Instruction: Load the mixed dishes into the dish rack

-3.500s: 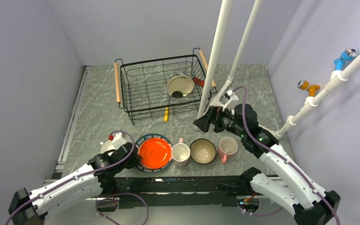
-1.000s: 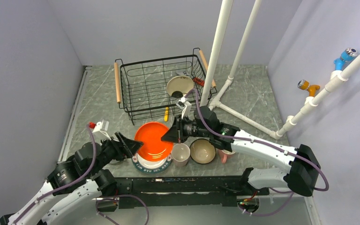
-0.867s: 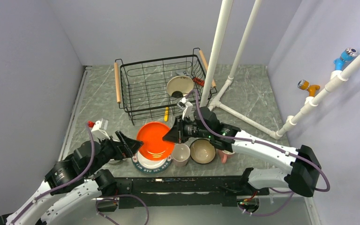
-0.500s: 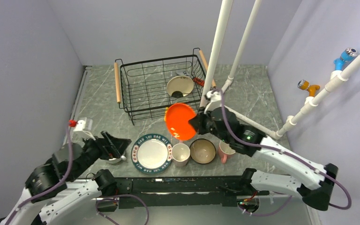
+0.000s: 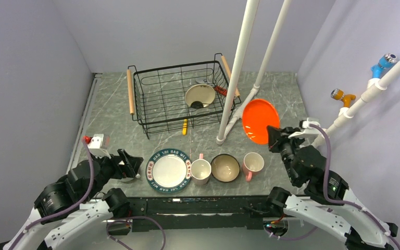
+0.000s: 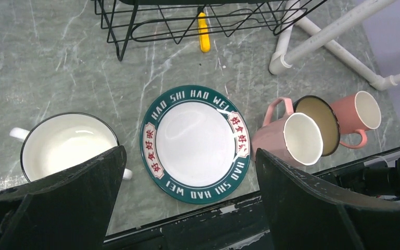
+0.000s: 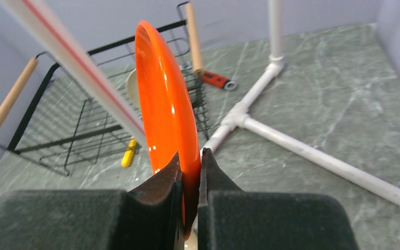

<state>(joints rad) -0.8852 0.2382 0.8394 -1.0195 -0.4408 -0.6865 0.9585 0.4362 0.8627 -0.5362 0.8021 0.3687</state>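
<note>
Right gripper (image 5: 272,136) is clamped on the bottom rim of the orange dish (image 5: 260,121). On the right wrist cam both pads pinch it tight and the dish stands on edge, nearly upright. From the top cam it's up in the air off to the right of the dish rack (image 5: 179,96), on the far side of the white pipe post (image 5: 237,67) from it, with the orange face tipped up toward the camera. It isn't touching the rack or the table.

Left gripper (image 5: 128,163) is spread wide with nothing in it, hanging well above the table at the near left of the table. Its wrist cam looks down at a slant between the two fingers (image 6: 73,203) at what's on the table.

Along the near edge, left to right:
- white cup (image 6: 65,148) with a dark rim, upright, just beside the plate but not touching
- big plate (image 5: 169,169) with the dark green lettered rim, lying flat
- first pink mug (image 5: 200,171), upright, handle pointing away from me, right up against the bowl
- bowl (image 5: 225,167), tan inside with a dark rim
- second pink mug (image 5: 253,163), handle toward the near edge

The little yellow tool (image 5: 185,126) is on the table at the rack's near side. The red-handled tool (image 7: 216,80) sits by the rack's right wooden handle (image 7: 194,36); I can't tell if it's inside the wire or just outside.
</note>
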